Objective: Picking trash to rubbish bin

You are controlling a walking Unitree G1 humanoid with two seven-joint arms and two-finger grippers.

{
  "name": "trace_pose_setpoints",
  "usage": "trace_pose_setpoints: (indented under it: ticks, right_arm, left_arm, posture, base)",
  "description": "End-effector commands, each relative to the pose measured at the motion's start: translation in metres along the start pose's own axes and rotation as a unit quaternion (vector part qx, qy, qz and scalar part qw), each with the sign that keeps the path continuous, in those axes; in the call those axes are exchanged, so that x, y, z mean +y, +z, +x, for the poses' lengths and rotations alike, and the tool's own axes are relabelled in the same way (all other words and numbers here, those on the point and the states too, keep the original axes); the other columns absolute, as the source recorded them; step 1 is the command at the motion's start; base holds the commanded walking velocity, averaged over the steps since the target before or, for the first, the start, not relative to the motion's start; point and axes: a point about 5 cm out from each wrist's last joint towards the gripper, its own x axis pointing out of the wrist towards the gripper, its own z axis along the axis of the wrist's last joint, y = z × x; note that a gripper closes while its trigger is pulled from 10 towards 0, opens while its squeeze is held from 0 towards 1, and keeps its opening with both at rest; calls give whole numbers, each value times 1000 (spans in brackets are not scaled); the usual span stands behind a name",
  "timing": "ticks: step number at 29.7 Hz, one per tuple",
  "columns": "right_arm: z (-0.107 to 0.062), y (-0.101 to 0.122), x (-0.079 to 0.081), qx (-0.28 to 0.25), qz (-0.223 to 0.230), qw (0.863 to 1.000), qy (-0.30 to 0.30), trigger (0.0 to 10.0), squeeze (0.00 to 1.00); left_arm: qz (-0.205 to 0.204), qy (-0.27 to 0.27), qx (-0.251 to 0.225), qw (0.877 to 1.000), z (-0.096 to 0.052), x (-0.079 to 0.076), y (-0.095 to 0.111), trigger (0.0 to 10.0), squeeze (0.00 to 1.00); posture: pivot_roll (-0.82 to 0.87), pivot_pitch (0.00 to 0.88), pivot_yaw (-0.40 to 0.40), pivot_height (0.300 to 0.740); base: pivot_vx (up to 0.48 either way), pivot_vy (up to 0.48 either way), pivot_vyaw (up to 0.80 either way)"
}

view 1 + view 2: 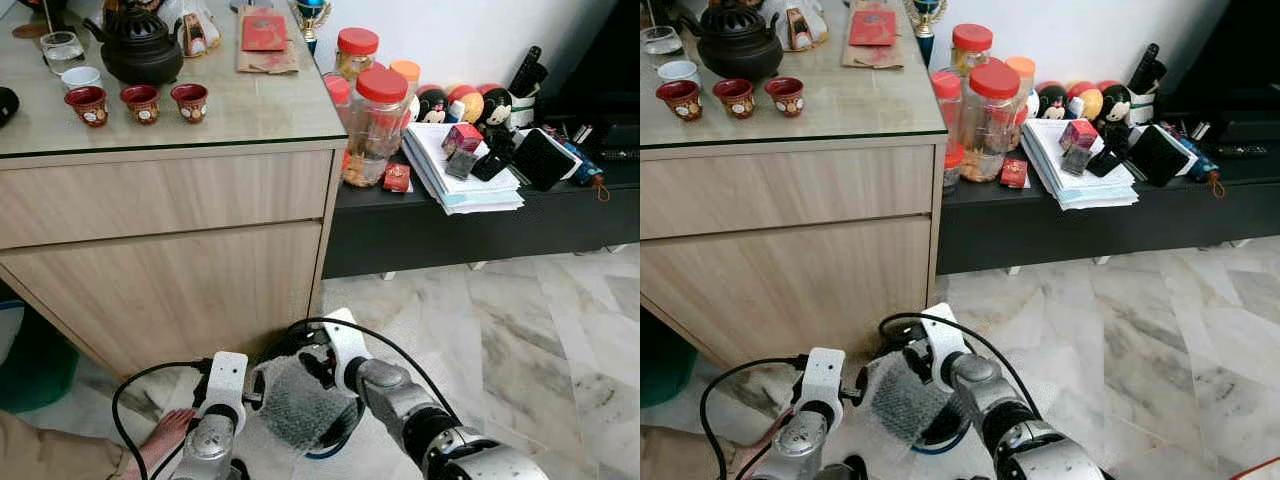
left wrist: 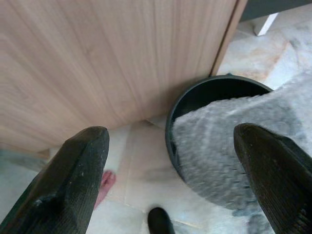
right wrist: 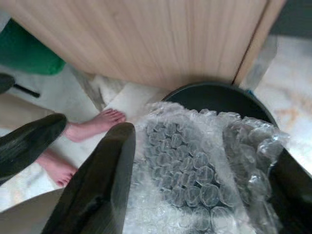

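My right gripper (image 3: 195,185) is clamped on the bubble wrap (image 3: 195,165) over the black bin (image 2: 204,92), beside the wooden cabinet (image 1: 170,250). My left gripper (image 2: 170,180) hangs spread apart nearby. A person's bare foot (image 3: 92,124) stands close.

Bubble wrap (image 3: 195,170) hides most of the bin (image 3: 222,97) below the right gripper (image 3: 204,180); only the bin's far rim shows. Person beside left gripper (image 2: 170,165) cut off: just feet (image 3: 95,124) and a trousered leg visible.
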Motion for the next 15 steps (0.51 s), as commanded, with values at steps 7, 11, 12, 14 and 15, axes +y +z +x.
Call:
trace_pose_setpoints:
  ticks: [7,11,12,14,15]
  right_arm:
    - [3,25,7,-51,-44,998,-10,10000,0]
    - [2,34,25,-98,-257,961,34,10000,0]
    - [2,34,25,-98,-257,961,34,10000,0]
    - [3,32,30,-98,-257,960,54,10000,0]
    - [3,31,32,-96,-248,962,60,10000,0]
  left_arm:
    - [1,5,0,1000,-1,3,-1,10000,0]
    - [3,3,-1,1000,-1,2,-1,10000,0]
    - [3,3,-1,1000,-1,2,-1,10000,0]
    - [3,3,-1,1000,-1,1,0,10000,0]
    - [3,3,-1,1000,-1,1,0,10000,0]
  posture:
    - [93,142,-134,740]
    - [93,140,-133,740]
    - [93,140,-133,740]
    - [93,140,-133,740]
    - [93,140,-133,740]
  base:
    - [0,0,0]
    - [0,0,0]
    - [0,0,0]
    - [0,0,0]
    - [0,0,0]
